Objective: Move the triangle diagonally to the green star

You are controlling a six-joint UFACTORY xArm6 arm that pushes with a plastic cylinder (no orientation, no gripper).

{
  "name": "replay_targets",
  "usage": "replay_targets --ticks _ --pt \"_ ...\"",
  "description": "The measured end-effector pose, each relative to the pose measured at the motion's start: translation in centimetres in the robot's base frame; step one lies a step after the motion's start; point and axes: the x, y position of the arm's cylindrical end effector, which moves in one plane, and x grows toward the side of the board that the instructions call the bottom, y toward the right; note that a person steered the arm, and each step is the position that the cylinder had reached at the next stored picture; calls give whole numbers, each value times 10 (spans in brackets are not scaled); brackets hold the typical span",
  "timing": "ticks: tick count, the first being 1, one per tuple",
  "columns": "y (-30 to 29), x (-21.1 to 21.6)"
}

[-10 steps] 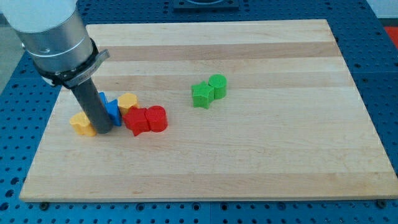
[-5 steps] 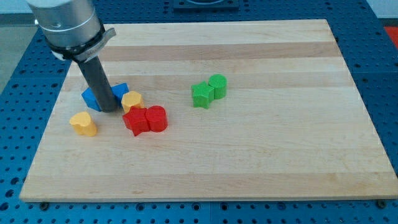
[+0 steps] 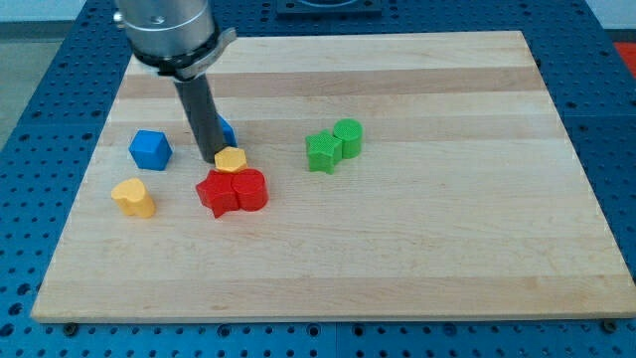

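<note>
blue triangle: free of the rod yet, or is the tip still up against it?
Cannot tell. The blue triangle is mostly hidden behind the rod; my tip sits just below it, beside the yellow block.

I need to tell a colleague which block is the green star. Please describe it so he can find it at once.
On the wooden board, look near the middle, right of the crowded coloured blocks, for two green blocks touching. The green star-shaped block is the left, lower one. It has points, while its neighbour, the green round block, has none.
</note>
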Motion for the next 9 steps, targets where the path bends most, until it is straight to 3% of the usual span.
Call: replay_targets --ticks 2,4,6,9 --pt "4 -42" --pt "4 -42" --pt "4 -80" --pt "-29 -55"
